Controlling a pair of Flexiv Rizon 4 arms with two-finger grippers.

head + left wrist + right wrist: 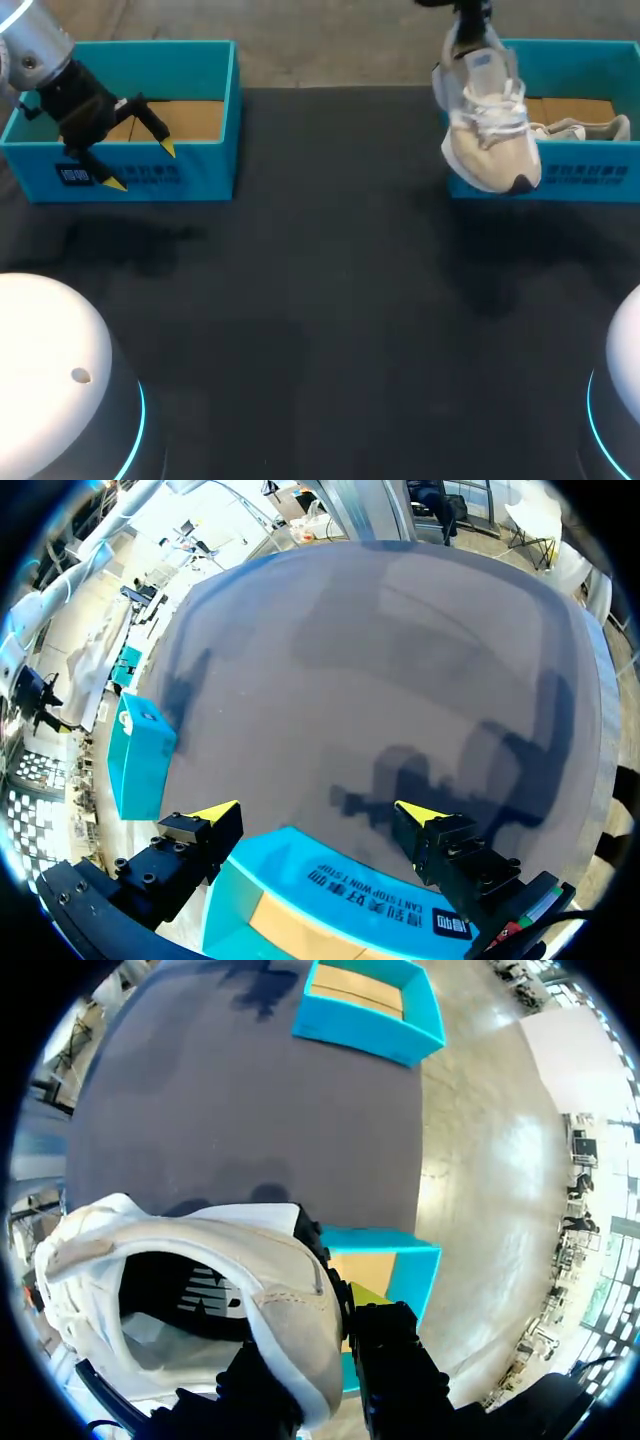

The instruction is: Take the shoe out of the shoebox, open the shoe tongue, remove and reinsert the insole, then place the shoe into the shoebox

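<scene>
I have the dark table (330,300) with two blue shoeboxes along its far edge. The left shoebox (200,170) sits at the far left, and all I can see inside it is its brown cardboard floor. The right shoebox (590,175) sits at the far right with a second shoe (590,128), grey-beige, lying on its side on the cardboard floor.

The shoe (490,130), white and beige, is held up in the air at the left end of the right shoebox. Its toe points down and its laces face the near side. Its toe shows in front of the box's near left corner. In the right wrist view I look straight into its mouth, where the dark insole (205,1295) lies in place.

My right gripper (335,1335) is clamped on the shoe's heel collar, with a finger on either side of the rim. My left gripper (141,166) hangs over the near wall of the left shoebox. Its fingers are spread wide, with nothing held or touched between the yellow tips.
</scene>
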